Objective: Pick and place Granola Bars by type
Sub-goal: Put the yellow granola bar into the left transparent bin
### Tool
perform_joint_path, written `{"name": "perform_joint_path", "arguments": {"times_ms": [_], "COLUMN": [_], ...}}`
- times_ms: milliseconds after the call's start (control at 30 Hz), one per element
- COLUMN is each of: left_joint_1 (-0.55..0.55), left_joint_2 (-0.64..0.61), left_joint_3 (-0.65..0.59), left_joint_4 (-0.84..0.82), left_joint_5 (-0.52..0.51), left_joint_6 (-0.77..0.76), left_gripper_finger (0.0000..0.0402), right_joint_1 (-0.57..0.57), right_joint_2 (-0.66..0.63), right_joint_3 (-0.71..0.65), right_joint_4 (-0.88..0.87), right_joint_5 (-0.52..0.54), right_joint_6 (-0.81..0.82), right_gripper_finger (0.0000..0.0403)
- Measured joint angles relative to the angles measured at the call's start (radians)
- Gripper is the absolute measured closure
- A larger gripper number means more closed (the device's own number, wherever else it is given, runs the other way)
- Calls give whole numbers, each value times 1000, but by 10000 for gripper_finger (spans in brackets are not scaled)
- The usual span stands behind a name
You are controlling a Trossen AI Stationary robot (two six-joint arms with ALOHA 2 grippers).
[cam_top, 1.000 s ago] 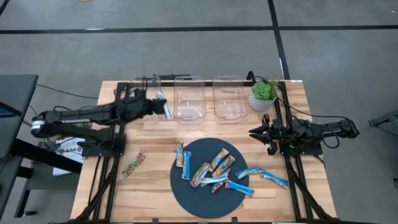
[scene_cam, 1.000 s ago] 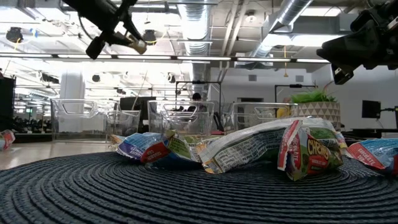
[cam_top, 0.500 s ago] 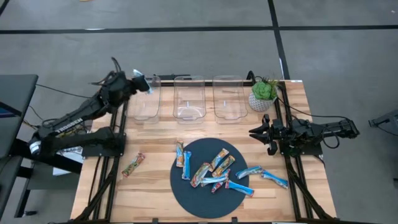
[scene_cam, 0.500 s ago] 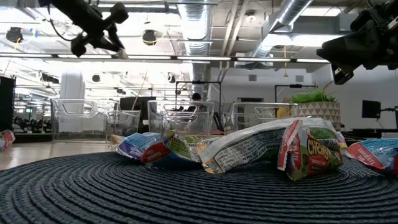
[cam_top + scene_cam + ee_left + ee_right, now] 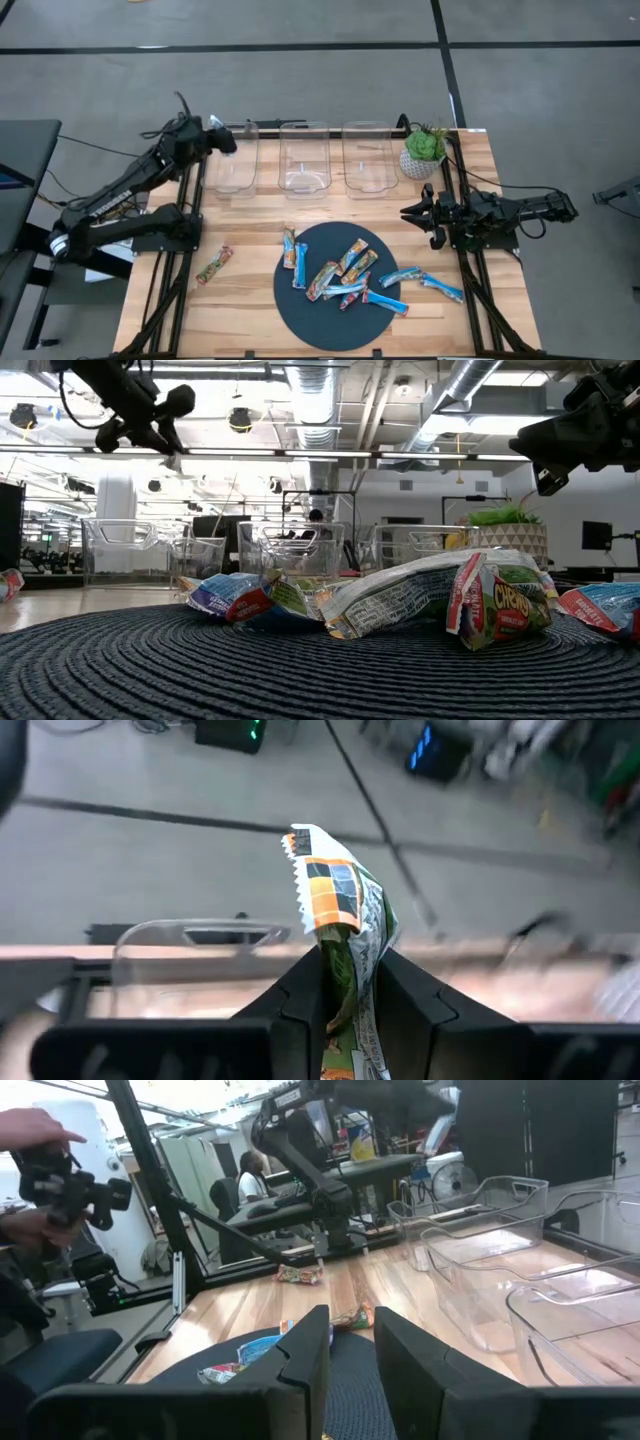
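Observation:
My left gripper (image 5: 222,138) hangs above the far end of the leftmost clear bin (image 5: 232,165), shut on an orange-and-green granola bar (image 5: 345,905). Several blue and multicoloured bars (image 5: 340,270) lie flat on the dark round mat (image 5: 300,310). Two blue bars (image 5: 400,275) lie right of the mat. One multicoloured bar (image 5: 214,265) lies on the wood at the left. My right gripper (image 5: 408,212) waits at the table's right side, level, with a narrow gap between its fingers (image 5: 352,1350) and nothing in it. My left gripper pinches the bar's middle (image 5: 347,982) between its two fingers, one on each flat face. The orange crimped end (image 5: 312,860) sticks out past the fingertips. The fingers slant slightly downward, coming from the table's left. The bar is lifted clear, above the bin.
Three clear bins stand in a row at the far edge, the middle one (image 5: 305,158) and the right one (image 5: 367,158) beside the left. A potted plant (image 5: 422,150) stands at the far right. Black frame rails run along both table sides. People show beyond the table (image 5: 40,1140).
My left gripper has swung with the bar from between the left and middle bins toward the table's far left corner, rolling as it went. It now hangs over the left bin's far end. The bar has stayed in the hold, clear of everything.

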Motion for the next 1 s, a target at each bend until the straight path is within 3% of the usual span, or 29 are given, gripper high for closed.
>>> {"name": "perform_joint_path", "arguments": {"times_ms": [600,1000], "left_joint_1": [0,-16], "left_joint_2": [264,342], "left_joint_3": [0,0], "left_joint_4": [-225,-287], "left_joint_5": [88,92], "left_joint_6": [805,1311], "left_gripper_finger": [338,338], "right_joint_1": [0,0], "right_joint_2": [0,0], "right_joint_3": [0,0], "right_joint_4": [0,0], "right_joint_5": [0,0], "right_joint_6": [0,0], "right_gripper_finger": [326,326]}}
